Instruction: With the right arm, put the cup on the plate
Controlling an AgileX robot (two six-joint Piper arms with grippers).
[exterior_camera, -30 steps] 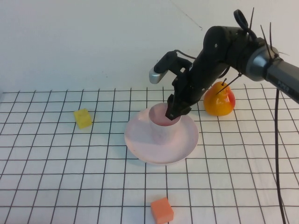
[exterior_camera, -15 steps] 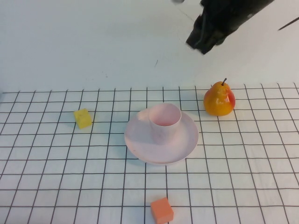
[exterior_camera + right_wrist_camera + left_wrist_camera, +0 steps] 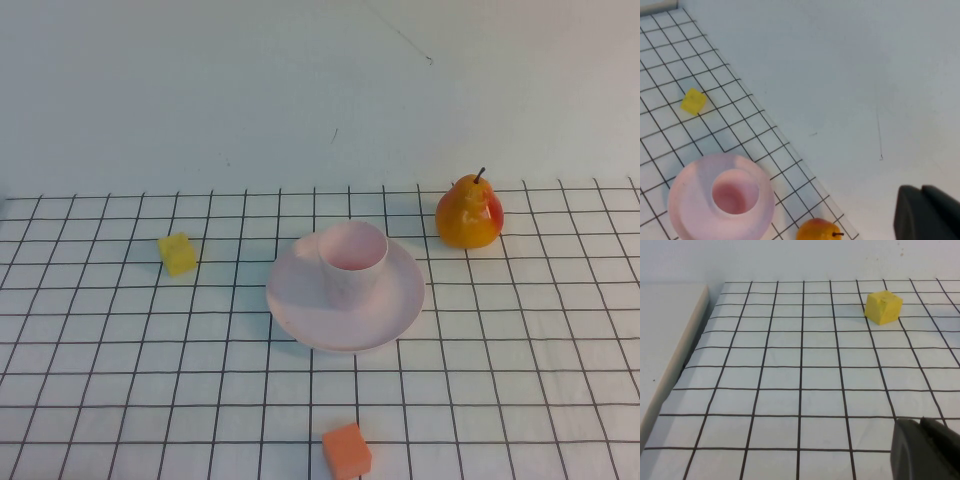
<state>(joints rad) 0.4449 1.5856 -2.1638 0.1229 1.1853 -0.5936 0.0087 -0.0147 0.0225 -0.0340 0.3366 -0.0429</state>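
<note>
From the high view, the cup (image 3: 352,262) stands upright on the plate (image 3: 395,305), set toward the plate's far side, its open mouth facing up. The plate sits on the gridded tabletop (image 3: 120,370) near the middle. Neither arm appears in this view, so no gripper is close to the cup; judged from this, the placing looks done and nothing grips the cup. A pear (image 3: 468,213) stands just beyond the plate to the right, a yellow block (image 3: 178,253) lies well to the left, and an orange block (image 3: 346,450) lies near the front edge.

In the left wrist view, the left gripper (image 3: 925,450) shows only as a dark corner piece low over bare grid squares, cut off by the frame; whether its fingers are spread or closed cannot be told. The yellow block (image 3: 883,307) sits ahead of it, well apart. Neither the cup nor the plate shows here.

In the right wrist view, the right gripper (image 3: 927,212) is again just a dark corner piece, cropped by the frame, so its finger state cannot be told; nothing is seen held in it. It looks down from high above, well clear of the cup (image 3: 734,192), which sits inside the plate (image 3: 682,195), mouth toward the camera. The pear (image 3: 816,231) is partly cut off at the frame edge, and the yellow block (image 3: 693,101) lies beyond the plate.
</note>
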